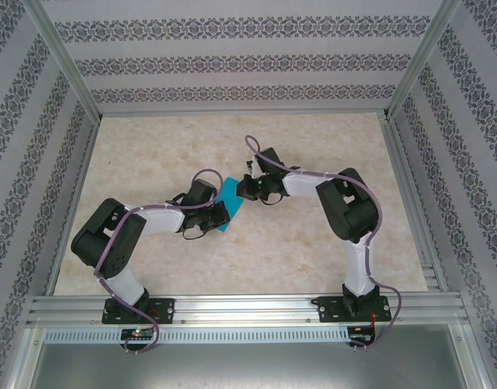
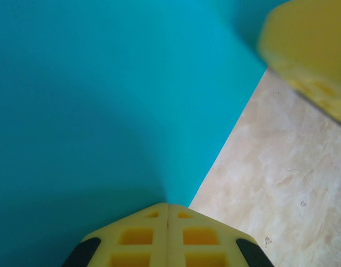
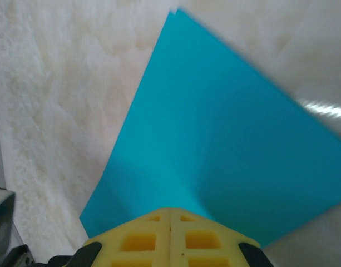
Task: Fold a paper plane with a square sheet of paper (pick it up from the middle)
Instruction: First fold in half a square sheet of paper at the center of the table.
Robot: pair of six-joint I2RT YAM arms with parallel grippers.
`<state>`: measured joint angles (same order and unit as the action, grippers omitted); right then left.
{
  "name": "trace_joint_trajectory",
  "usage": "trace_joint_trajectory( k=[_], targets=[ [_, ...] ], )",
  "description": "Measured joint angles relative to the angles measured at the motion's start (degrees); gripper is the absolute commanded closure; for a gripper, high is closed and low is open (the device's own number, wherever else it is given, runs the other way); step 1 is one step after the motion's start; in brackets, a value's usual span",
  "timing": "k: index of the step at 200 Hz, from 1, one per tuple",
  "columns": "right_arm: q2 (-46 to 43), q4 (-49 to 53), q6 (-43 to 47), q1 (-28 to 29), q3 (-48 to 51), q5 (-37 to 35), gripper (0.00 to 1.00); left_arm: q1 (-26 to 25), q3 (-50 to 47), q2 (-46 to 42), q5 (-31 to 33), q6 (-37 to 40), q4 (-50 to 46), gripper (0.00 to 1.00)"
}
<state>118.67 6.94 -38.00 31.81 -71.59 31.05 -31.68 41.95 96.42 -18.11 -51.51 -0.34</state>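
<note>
The square sheet of paper (image 1: 229, 197) is bright cyan and hangs between the two grippers near the middle of the table. My left gripper (image 1: 214, 212) is shut on its near-left edge. In the left wrist view the paper (image 2: 103, 111) spreads out from the closed yellow fingertips (image 2: 168, 207). My right gripper (image 1: 242, 190) is shut on the far-right edge. In the right wrist view the sheet (image 3: 215, 139) curves gently away from its closed tips (image 3: 169, 211), one corner pointing away. The right gripper's yellow finger (image 2: 309, 55) shows blurred in the left wrist view.
The beige marbled tabletop (image 1: 313, 243) lies under the paper. Aluminium rails (image 1: 248, 308) run along the near edge and the right side (image 1: 410, 203). Patterned walls (image 1: 232, 65) close in the back and both sides.
</note>
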Motion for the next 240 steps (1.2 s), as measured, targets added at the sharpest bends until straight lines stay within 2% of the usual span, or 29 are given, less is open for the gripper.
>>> trace_joint_trajectory(
  k=[76,121,157,240],
  targets=[
    [2.0,4.1,2.0,0.3,-2.4,-0.4,0.98,0.0,3.7,0.1,-3.9,5.5,-2.8,0.97],
    [2.1,4.7,2.6,0.3,-2.6,-0.5,0.98,0.0,7.2,4.2,-4.3,6.7,-1.3,0.98],
    [2.1,5.0,3.1,0.3,-2.8,-0.5,0.98,0.2,7.3,6.4,-4.1,7.6,-0.8,0.99],
    [2.9,9.2,3.3,0.3,-5.2,-0.8,0.99,0.2,2.8,4.3,-5.5,9.8,3.2,1.0]
  ],
)
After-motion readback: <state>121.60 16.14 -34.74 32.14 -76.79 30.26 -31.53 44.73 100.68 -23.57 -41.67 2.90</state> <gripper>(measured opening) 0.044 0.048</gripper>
